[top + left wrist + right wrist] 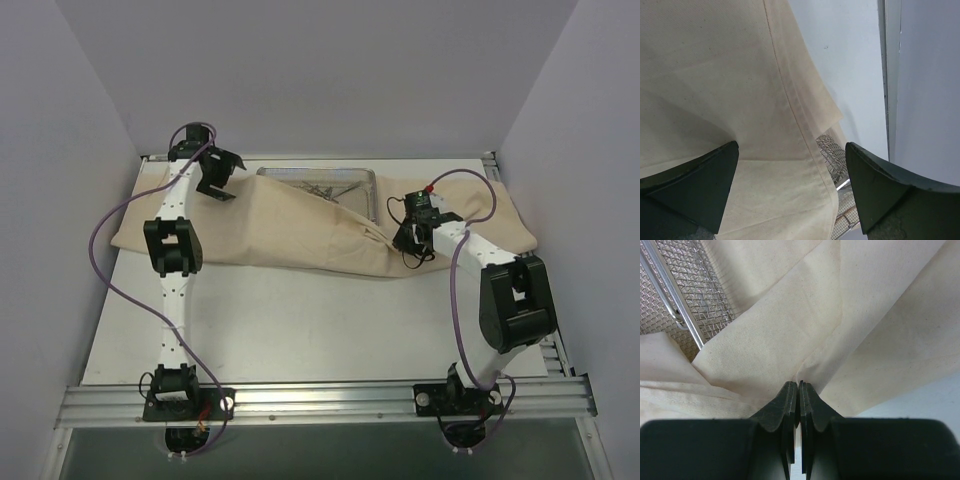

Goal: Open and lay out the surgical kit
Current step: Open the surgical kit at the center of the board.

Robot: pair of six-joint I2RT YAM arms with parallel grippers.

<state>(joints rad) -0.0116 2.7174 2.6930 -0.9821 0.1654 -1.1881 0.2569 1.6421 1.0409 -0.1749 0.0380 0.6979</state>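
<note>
Beige cloth point(300, 235) hides most of what I want to see. The wire tray point(320, 172) shows only its far rim and right end at the back of the white table point(300, 320); the rest is under the cloth. A few thin steel tools point(325, 190) lie in the uncovered part, too small for me to tell scissors from forceps. Over at the back left, my left gripper point(790, 165) hangs above the cloth, fingers spread wide with nothing between them, and a bit of mesh peeks out under the cloth's edge. Near the tray's right end, my right gripper point(799, 386) has its fingers pressed together on a crease of cloth, folds running into the tips. Purple cables point(94, 245) loop off both arms.
</note>
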